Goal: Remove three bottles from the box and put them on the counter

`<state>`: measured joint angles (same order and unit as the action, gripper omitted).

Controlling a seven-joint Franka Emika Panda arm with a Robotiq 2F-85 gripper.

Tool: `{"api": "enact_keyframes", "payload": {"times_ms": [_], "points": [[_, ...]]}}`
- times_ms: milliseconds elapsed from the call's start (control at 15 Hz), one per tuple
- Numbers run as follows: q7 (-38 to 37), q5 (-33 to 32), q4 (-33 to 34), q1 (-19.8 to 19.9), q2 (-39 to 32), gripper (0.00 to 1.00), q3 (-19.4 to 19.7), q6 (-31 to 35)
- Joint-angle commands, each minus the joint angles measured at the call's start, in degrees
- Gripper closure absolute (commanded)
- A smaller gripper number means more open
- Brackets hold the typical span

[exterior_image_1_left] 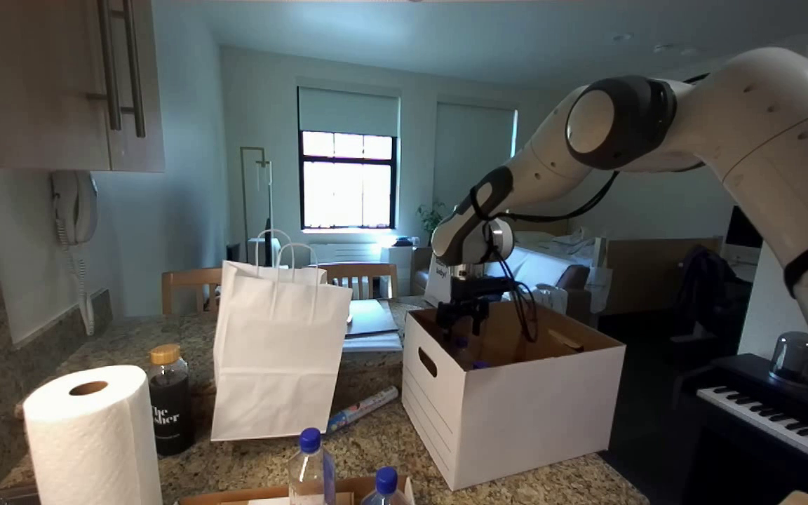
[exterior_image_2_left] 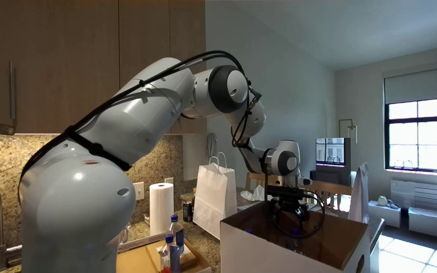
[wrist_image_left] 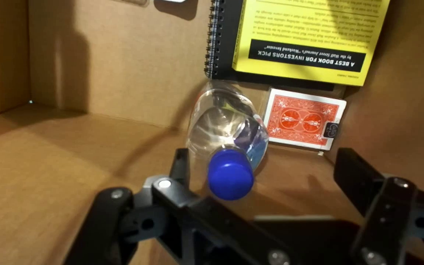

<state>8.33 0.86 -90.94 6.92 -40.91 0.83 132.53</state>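
The hand (wrist_image_left: 265, 162) is at the mouth of the box (exterior_image_1_left: 530, 424), lower right in an exterior view, fingers way apart. Blue-capped bottle (wrist_image_left: 226, 138) sits inside, mid-frame in the wrist view, between those fingers.

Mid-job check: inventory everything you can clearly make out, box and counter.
box: one, white outside, on counter
counter: one, speckled brown-grey, under box
tray: one, brown, on counter
boxed bottles: two visible, clear, blue-capped, in box
tray bottles: two, clear, blue-capped, at tray
book: one, yellow, in box
notebook: one, black, under book
card pack: one, red and white, in box
handled bag: one, white, on counter
paper towel roll: one, white, on counter
dark bottle: one, black, tan-lidded, near paper towel roll
tube: one, white and blue, near box
flat items: at least two, grey and white, beyond tube
arm: one, white and grey, over box
fingers: two, black, spread apart, at box opening
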Motion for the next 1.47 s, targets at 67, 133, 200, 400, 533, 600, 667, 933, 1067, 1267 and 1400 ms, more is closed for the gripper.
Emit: {"api": "enact_keyframes", "payload": {"times_ms": [67,133,200,400,533,600,667,933,1067,1267,1400], "points": [[-2.1,3.8,3.7,1.2,-3.3,0.0,-0.8,-1.3],[-2.5,4.5,4.4,1.3,-3.8,0.0,-0.9,-1.3],[-2.8,5.0,4.9,1.4,-4.3,0.0,-0.9,-1.1],[-3.1,5.9,6.2,1.6,-5.5,0.33,-0.8,-0.3],[-3.2,6.2,6.8,1.6,-5.9,0.47,-0.9,0.0],[-3.2,6.3,7.1,1.7,-6.2,0.55,-0.9,0.0],[-3.2,6.4,7.4,1.7,-6.4,0.61,-0.9,0.3],[-3.3,6.2,8.0,1.8,-6.7,0.87,-0.6,0.5],[-3.2,5.9,7.5,1.8,-6.4,0.88,-0.4,0.3],[-2.3,5.4,6.0,1.8,-4.9,0.88,-0.3,-0.9],[-2.0,5.4,4.3,1.9,-3.2,0.88,-0.4,-0.4]]}}
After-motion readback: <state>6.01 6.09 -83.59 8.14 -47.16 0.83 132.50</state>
